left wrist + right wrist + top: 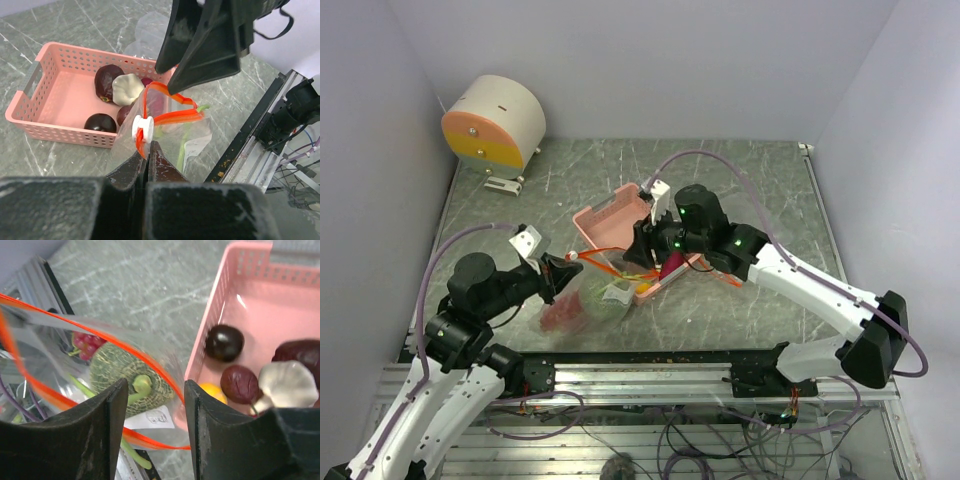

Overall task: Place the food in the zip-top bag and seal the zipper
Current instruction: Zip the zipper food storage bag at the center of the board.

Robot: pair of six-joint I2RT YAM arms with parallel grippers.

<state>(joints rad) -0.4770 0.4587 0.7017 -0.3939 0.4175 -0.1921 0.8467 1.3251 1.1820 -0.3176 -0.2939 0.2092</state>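
Note:
The zip-top bag (582, 305) lies in front of the pink basket (610, 215), its mouth held open. My left gripper (148, 145) is shut on the orange-red zipper (172, 118) beside its white slider (142, 131). Inside the bag are a green netted piece (120, 375) and red grapes (86, 342). My right gripper (154, 390) is open and empty, just above the bag's mouth by the basket's edge (210, 320). In the basket lie a dark plum (224, 341), a reddish-purple fruit (240, 383), an orange-yellow fruit (211, 390), a whitish bulb (286, 382) and a dark purple piece (300, 352).
A white cylinder with orange and yellow faces (495, 122) stands at the back left. A metal rail (650, 365) runs along the table's near edge, close to the bag. Grey walls close in both sides.

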